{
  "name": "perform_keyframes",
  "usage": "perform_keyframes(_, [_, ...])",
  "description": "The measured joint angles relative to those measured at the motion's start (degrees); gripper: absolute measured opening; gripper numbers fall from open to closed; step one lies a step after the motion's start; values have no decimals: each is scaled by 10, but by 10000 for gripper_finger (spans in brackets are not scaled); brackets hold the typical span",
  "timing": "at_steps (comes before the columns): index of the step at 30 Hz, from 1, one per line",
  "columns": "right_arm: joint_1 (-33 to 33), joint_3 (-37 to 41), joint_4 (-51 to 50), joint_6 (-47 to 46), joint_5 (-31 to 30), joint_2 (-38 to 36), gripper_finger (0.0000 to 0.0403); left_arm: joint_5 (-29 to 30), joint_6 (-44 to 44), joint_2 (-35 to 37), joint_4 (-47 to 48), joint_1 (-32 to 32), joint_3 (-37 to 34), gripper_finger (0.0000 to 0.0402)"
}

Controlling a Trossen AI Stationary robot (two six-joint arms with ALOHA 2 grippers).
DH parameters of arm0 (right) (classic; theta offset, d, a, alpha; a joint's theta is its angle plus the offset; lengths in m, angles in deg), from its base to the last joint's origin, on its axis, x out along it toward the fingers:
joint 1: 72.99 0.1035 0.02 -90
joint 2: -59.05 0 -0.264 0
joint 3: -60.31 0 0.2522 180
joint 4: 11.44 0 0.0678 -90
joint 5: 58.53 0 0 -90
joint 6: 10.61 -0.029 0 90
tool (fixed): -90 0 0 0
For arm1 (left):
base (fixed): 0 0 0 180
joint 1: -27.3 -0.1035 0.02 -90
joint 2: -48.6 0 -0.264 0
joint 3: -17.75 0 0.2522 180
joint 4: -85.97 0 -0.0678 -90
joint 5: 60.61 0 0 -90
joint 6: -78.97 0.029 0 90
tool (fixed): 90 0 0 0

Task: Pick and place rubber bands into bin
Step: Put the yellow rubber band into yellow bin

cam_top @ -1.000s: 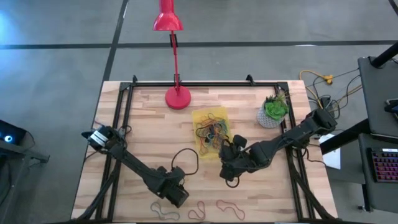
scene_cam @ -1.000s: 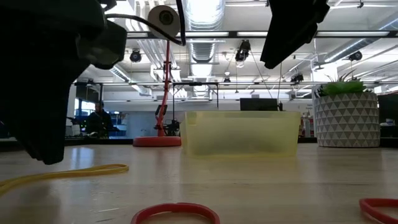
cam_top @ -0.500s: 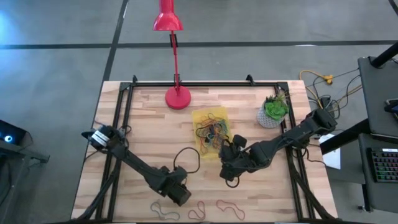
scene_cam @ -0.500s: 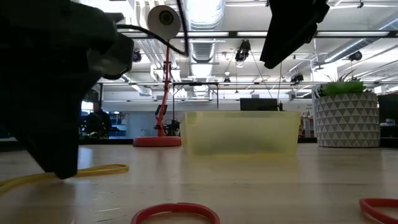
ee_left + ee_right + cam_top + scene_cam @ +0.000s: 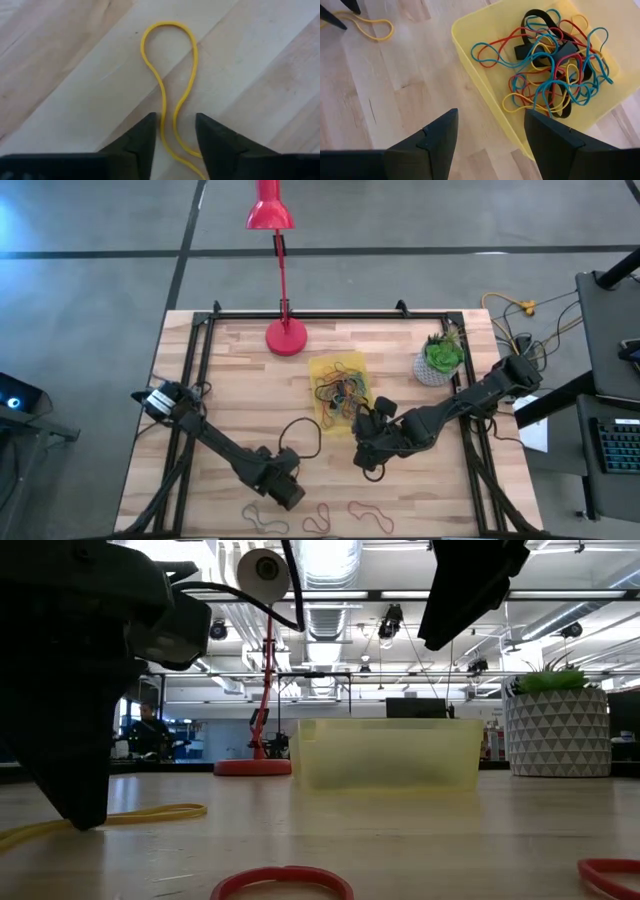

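Note:
My left gripper is near the table's near edge, open, with its tips down at the tabletop. A yellow rubber band lies flat there, and its two strands run between the fingers. Two red bands lie flat to its right; they show near the camera in the low view. The yellow bin stands mid-table and holds a tangle of blue, red, yellow and black bands. My right gripper hangs open above the bin's near corner, touching nothing. My left gripper comes at the yellow band from above, one finger on each side of the band's two strands. The band lies flat on the wood. Whether a finger touches a strand, I cannot tell.
A red lamp base stands beyond the bin, and a white pot with a green plant to its right. Black frame rails run along the table's left, right and far sides. Bare wood lies between the bin and the loose bands.
My left gripper has come down over the yellow band until its tips reach the tabletop. The bands and the right arm have kept still.

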State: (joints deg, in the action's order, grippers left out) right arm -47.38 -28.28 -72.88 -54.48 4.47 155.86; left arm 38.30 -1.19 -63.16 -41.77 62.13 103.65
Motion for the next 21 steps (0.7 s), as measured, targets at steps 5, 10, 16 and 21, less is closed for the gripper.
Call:
perform_keyframes(5, [0, 0, 0, 0, 0, 0, 215, -5, 3, -9, -9, 0, -25, 70])
perform_keyframes(10, [0, 0, 0, 0, 0, 0, 215, -7, 25, -22, -16, 0, -39, 44])
perform_keyframes(16, [0, 0, 0, 0, 0, 0, 215, -9, 41, -19, -12, -1, -48, 16])
perform_keyframes(21, [0, 0, 0, 0, 0, 0, 215, 0, 57, 4, -1, -6, -35, 1])
